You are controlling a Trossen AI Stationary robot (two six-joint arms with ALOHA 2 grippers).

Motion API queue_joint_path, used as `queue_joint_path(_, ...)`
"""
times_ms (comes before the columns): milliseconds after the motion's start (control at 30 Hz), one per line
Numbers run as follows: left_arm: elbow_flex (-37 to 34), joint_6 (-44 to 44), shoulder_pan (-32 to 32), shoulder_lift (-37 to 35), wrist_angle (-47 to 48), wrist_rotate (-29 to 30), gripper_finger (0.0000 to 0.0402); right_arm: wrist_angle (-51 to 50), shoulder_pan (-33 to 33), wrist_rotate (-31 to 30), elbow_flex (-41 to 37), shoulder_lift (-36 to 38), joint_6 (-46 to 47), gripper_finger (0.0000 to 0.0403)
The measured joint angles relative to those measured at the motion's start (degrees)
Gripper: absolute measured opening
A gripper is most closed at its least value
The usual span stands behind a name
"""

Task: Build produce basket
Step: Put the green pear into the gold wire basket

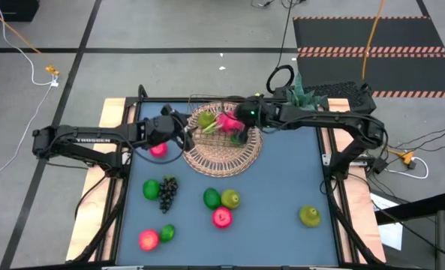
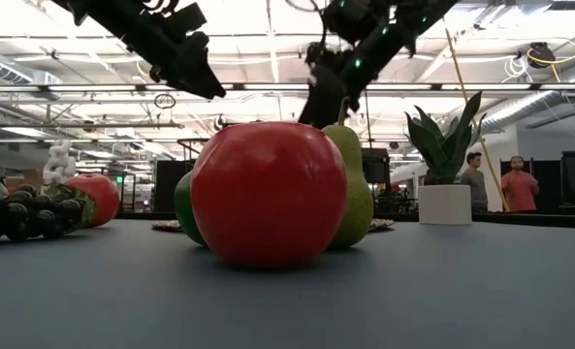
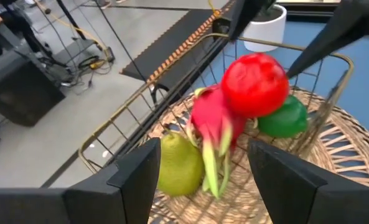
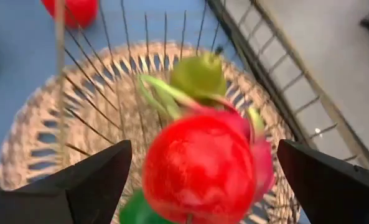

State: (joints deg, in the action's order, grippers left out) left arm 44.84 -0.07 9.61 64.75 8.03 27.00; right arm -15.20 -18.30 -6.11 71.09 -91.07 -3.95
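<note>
High view: the wire basket is seen at the far middle of the blue bench, with both arms reaching over it from either side. The right gripper is poised directly above the basket's well, its fingers spread wide, and a red apple sits between them without being touched; it appears to have been let go onto the pile. Just under and beyond that gripper, in the well, a pink dragon fruit, a yellow-green pear and a green lime are gathered, packed close as the apple drops toward them. The wire rim runs around the load.

The left gripper is held just outside the basket rim, part open and empty, apparently waiting clear of the other arm. Close beside it on the bench a red fruit lies a little to the left of the rim.

Well away from both grippers, toward the near edge, more produce is left to be collected: a dark grape bunch, a red apple at the centre, a green pear and a lone pear to the right. A potted plant stands to the right of the basket. The task is judged under halfway done
</note>
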Motion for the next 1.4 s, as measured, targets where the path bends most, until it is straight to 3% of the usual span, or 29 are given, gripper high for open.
queue_joint_path(233,0.0,-0.49,-1.72,0.0,1.8,0.02,0.0244,0.41,5.07,-4.41,0.0,5.3,0.54,0.04)
queue_joint_path(467,0.0,-1.18,-2.63,0.0,1.51,0.04,0.0244,4.24,15.04,-5.77,-2.47,6.04,4.37,0.04)
queue_joint_path(600,0.0,-2.13,-3.36,0.0,0.57,0.04,0.0244,5.37,23.39,-20.05,-5.88,6.17,8.63,0.04)
queue_joint_path(667,0.0,-4.11,-3.43,0.0,-2.44,-0.34,0.0244,-0.82,27.27,-29.62,-6.12,6.29,15.7,0.04)
queue_joint_path(733,0.04,-5.62,-3.68,0.14,-4.9,-2.27,0.0244,-9.33,30.5,-33.91,-6.12,6.86,24.85,0.04)
queue_joint_path(867,0.04,-4.52,-4.81,0.24,-5.44,-6.06,0.0244,-22.33,34.79,-27.81,-6.12,9.03,45.25,0.04)
queue_joint_path(1033,0.02,-6.96,-6.11,0.24,-6.88,-6.06,0.0244,-34.86,38.55,-16.89,-6.12,12.15,61.05,0.04)
queue_joint_path(1267,0.04,-10.58,-9.04,0.02,-18.67,-6.05,0.0244,-51.48,44.45,-17.82,-6.12,13.97,76.16,0.04)
queue_joint_path(1400,0.04,-13.58,-11.81,0.02,-20.68,-6.08,0.0244,-59.01,46.3,-17.51,-6.12,13.98,80.94,0.04)
